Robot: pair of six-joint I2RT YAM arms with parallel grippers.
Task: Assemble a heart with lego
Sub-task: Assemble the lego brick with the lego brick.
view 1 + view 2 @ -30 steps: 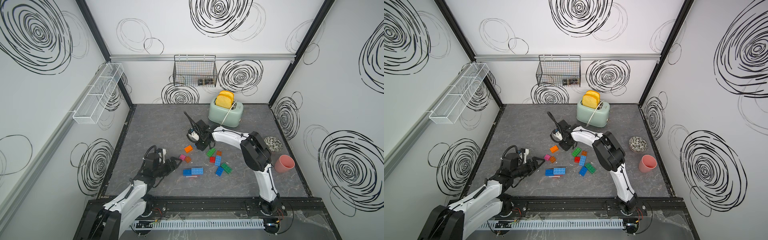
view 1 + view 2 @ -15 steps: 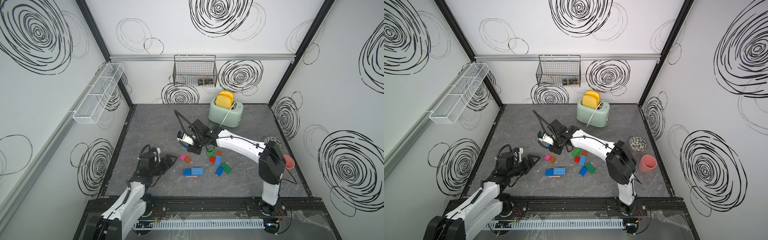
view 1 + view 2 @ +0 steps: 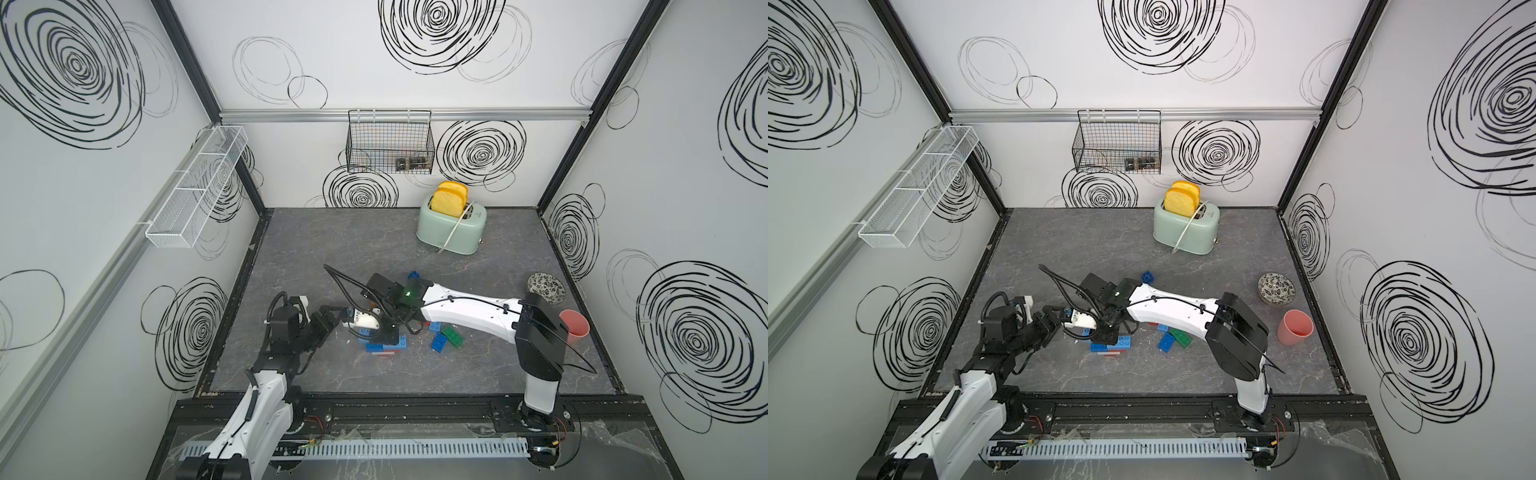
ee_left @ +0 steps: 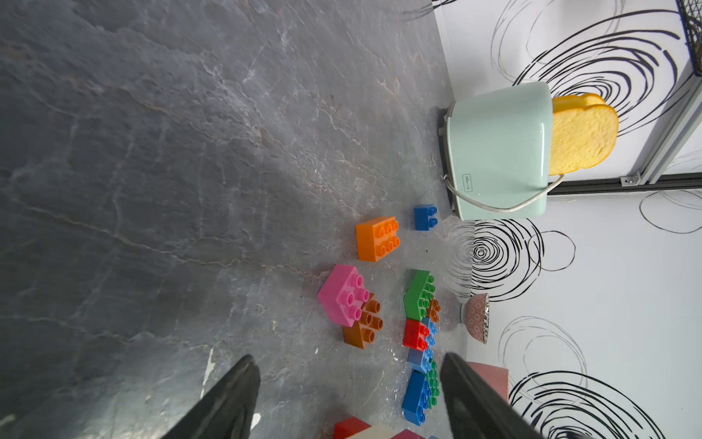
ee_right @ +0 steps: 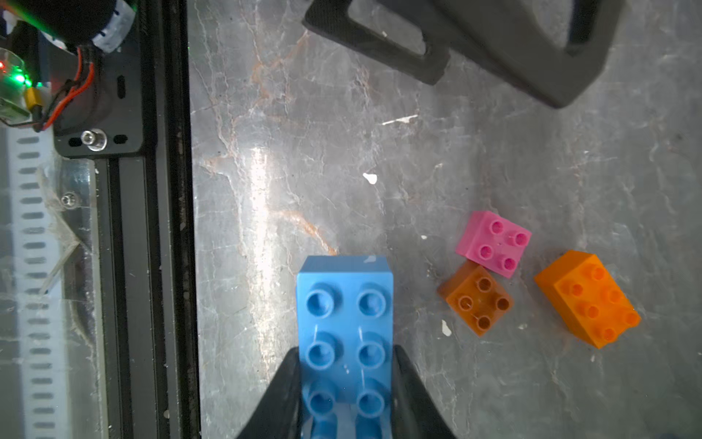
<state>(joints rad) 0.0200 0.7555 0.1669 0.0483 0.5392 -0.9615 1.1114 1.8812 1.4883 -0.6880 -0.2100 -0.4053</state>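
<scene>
The right arm has swung away from the toaster (image 3: 451, 230). A second ago its tip hung over the loose bricks nearer the toaster. Now it sits over the low blue and red stack (image 3: 384, 348), the group farthest from the toaster.

The right gripper (image 5: 345, 353) is clamped on both long sides of a long blue brick (image 5: 343, 300). We cannot tell whether that brick rests on the stack or hangs just above it. The left gripper (image 4: 349, 361) is empty, jaws apart, near the same stack.

The pink brick (image 5: 494, 243), brown brick (image 5: 475, 300) and orange brick (image 5: 587, 298) lie loose on the toaster side of the stack. We judge that a brick is being added to the heart, with most pieces not yet placed.
</scene>
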